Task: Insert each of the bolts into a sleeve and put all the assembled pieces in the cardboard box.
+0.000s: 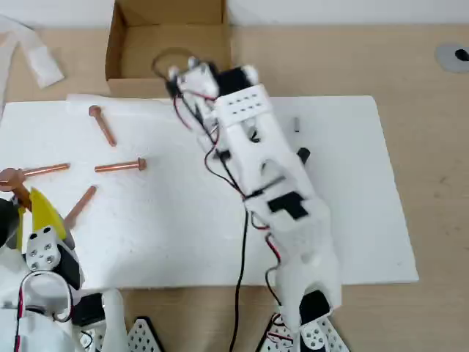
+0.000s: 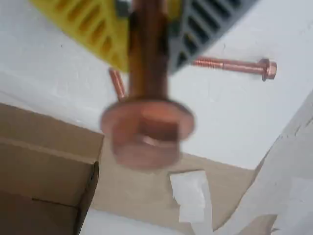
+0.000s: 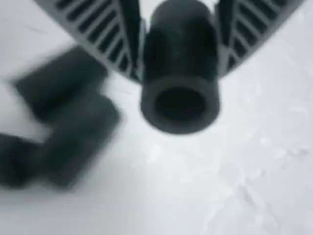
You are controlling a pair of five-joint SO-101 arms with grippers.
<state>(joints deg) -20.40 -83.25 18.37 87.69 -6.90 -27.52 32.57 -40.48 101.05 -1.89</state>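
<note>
My left gripper [image 2: 146, 49] is shut on a copper bolt [image 2: 146, 129], held by the shank with its flanged head pointing away from the fingers. In the high view this gripper [image 1: 22, 196] sits at the mat's near left with the bolt head [image 1: 9, 178] beside it. Three more bolts [image 1: 121, 166] [image 1: 102, 125] [image 1: 79, 205] lie loose on the white foam mat [image 1: 352, 220]. My right gripper [image 3: 180, 68] is shut on a black sleeve [image 3: 180, 100], its bore open toward the camera. Other sleeves [image 3: 63, 122] lie on the mat beside it. The cardboard box [image 1: 117, 44] stands past the mat's far edge.
The right arm [image 1: 271, 183] stretches across the mat's middle toward the box. A fourth loose bolt [image 1: 45, 170] lies close to the left gripper. White tape strips [image 1: 40, 62] lie far left, and a small dark piece [image 1: 297, 125] rests on the mat's right half.
</note>
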